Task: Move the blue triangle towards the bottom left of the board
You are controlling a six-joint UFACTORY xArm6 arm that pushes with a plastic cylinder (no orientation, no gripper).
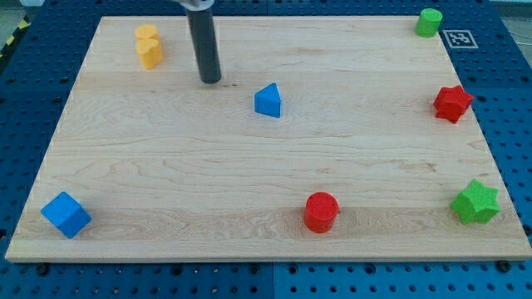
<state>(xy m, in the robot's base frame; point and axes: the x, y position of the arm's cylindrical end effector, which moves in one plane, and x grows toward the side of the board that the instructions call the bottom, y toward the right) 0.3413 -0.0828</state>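
Note:
The blue triangle (pixel 268 100) lies on the wooden board (pixel 166 166), above the board's middle. My tip (pixel 211 80) rests on the board to the upper left of the blue triangle, about a block's width and a half away, not touching it. The dark rod rises from the tip out of the view's top edge. A blue cube (pixel 66 214) sits in the board's bottom left corner.
A yellow block (pixel 149 46) stands at the top left, left of my tip. A green cylinder (pixel 429 22) is at the top right, a red star (pixel 452 103) at the right edge, a green star (pixel 475 202) at the bottom right, a red cylinder (pixel 321 211) at the bottom centre.

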